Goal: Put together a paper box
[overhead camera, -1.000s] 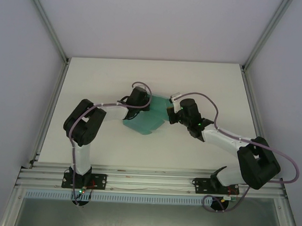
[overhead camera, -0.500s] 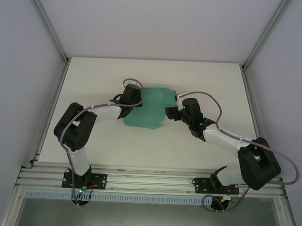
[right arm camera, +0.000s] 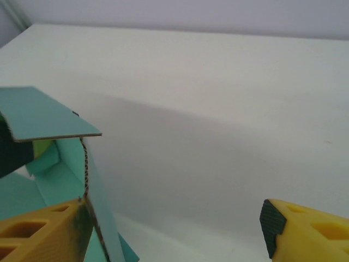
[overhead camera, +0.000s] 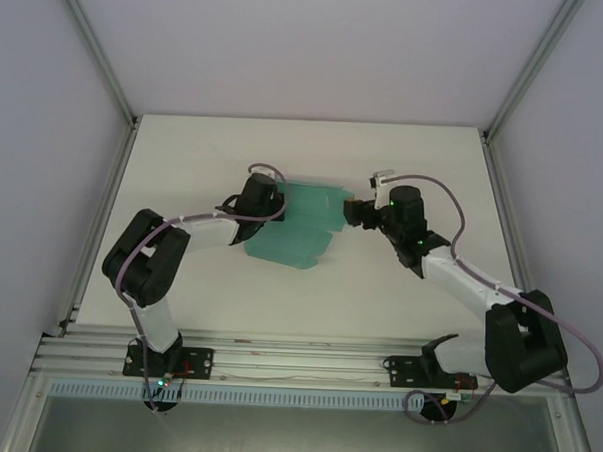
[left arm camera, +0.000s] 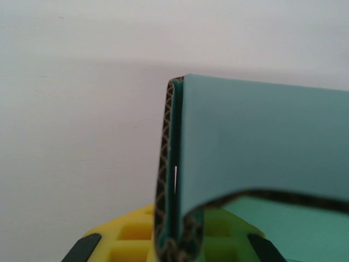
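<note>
1. Left tool (overhead camera: 275, 206) and right tool (overhead camera: 351, 210) meet mid-frame over the white worktop (overhead camera: 184, 161).
2. Paper box (overhead camera: 301, 231), teal card partly folded, lies at the centre of the frame between both tools.
3. Left tool is clamped on the card's left edge.
4. Right tool stands wide, holding nothing, with one finger just beside the card's right edge.

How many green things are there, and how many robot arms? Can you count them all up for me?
Green paper box: 1
Robot arms: 2 (left arm, right arm)
Total: 3
</note>
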